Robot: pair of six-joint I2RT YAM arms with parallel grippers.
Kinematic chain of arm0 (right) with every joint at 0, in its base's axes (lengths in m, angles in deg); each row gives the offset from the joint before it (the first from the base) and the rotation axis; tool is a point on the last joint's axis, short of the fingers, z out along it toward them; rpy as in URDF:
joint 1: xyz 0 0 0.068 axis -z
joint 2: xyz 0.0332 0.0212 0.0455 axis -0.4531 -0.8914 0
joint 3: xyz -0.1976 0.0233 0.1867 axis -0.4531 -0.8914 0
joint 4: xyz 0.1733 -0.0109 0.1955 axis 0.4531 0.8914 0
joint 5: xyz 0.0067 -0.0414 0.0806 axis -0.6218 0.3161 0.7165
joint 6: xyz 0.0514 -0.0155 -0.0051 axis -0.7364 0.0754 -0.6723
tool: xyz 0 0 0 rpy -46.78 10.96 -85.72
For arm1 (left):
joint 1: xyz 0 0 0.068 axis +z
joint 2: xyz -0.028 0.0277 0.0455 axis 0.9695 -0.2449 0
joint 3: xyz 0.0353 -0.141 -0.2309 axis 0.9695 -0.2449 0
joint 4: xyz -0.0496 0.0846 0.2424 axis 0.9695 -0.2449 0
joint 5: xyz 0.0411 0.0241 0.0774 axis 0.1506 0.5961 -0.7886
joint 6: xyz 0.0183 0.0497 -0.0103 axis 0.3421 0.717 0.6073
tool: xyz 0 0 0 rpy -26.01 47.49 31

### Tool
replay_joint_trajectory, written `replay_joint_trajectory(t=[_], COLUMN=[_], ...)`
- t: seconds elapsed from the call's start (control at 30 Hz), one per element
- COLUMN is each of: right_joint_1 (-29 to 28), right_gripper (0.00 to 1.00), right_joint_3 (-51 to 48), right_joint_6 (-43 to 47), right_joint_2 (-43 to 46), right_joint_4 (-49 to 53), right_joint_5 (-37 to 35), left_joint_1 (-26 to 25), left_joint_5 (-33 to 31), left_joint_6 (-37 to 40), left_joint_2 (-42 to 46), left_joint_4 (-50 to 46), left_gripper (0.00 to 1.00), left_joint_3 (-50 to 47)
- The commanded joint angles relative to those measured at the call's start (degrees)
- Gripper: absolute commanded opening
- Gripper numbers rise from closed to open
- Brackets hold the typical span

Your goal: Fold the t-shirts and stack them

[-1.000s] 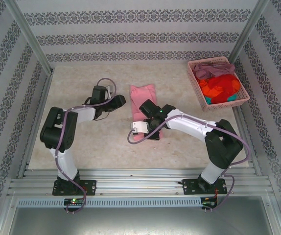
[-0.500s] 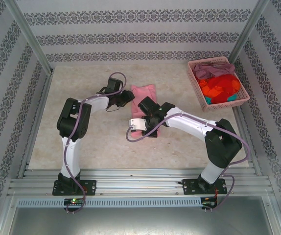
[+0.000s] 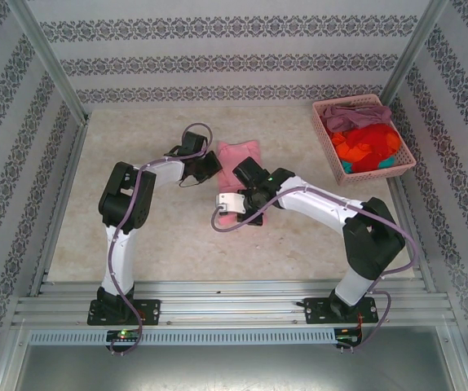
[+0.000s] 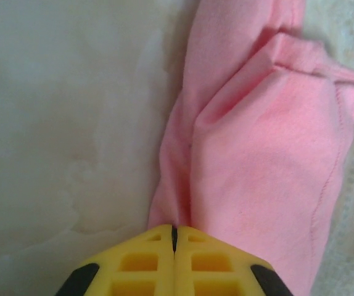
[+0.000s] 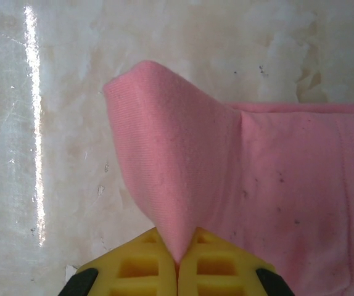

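We judged the pink shirt [image 3: 242,153] light, limp and quick to sag, best taken by its edges. The left gripper [image 4: 174,233] was pinched shut on its side fold, the right gripper [image 5: 178,256] on a raised corner, cloth spreading ahead of both. How deep each bite went was hidden.

— What colour is the bench [image 3: 161,236]?
— Mottled cream. On it, a plain light pink t-shirt [image 3: 242,151].
— And the basket [image 3: 326,145]?
— Pink lattice, with orange-red t-shirts [image 3: 366,145], a dusty mauve t-shirt [image 3: 356,114] and a teal t-shirt [image 3: 346,166].
— The claws?
— The left claw [image 4: 174,237] and right claw [image 5: 177,253] have yellow tips.
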Motion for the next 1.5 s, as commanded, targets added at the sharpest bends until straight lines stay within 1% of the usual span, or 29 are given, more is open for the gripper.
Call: replay_joint_trajectory(t=[0.0,0.23,0.43,0.6,0.83,1.0,1.2,1.33,1.47], right_joint_1=[1.26,4.03,6.96,9.40,11.43,11.84,11.84,11.84,12.04], right_gripper=[0.00,0.00,0.00,0.00,0.00,0.00,0.00,0.00,0.00], right_joint_3=[1.30,7.11,13.95,21.53,33.42,39.63,44.25,46.58,50.33], right_joint_6=[-0.55,1.87,4.61,6.54,8.76,10.68,11.19,11.37,11.72], right_joint_2=[2.27,-1.14,-6.06,-11.72,-20.58,-25.56,-29.42,-31.49,-34.48], right_joint_4=[-0.78,-0.99,-0.76,0.11,3.10,3.03,-0.87,-3.78,-4.10], right_joint_5=[1.29,-0.10,-0.33,-0.60,-2.97,-4.82,-7.86,-8.58,-9.24], left_joint_1=[-0.21,1.12,2.63,4.37,6.29,6.57,7.11,7.36,7.61], left_joint_5=[0.09,1.03,3.19,4.40,5.20,6.15,7.01,7.15,7.06], left_joint_6=[0.20,0.71,0.73,0.90,0.63,2.31,2.00,2.48,2.56], left_joint_2=[-1.73,-1.40,-1.93,-2.36,-3.06,-4.27,-5.61,-5.92,-5.88], left_joint_4=[-0.55,1.59,3.86,3.85,3.69,2.47,2.50,2.25,2.43], left_gripper=[0.00,0.00,0.00,0.00,0.00,0.00,0.00,0.00,0.00], left_joint_3=[-1.50,-4.77,-7.46,-9.14,-10.14,-8.79,-8.21,-8.46,-8.91])
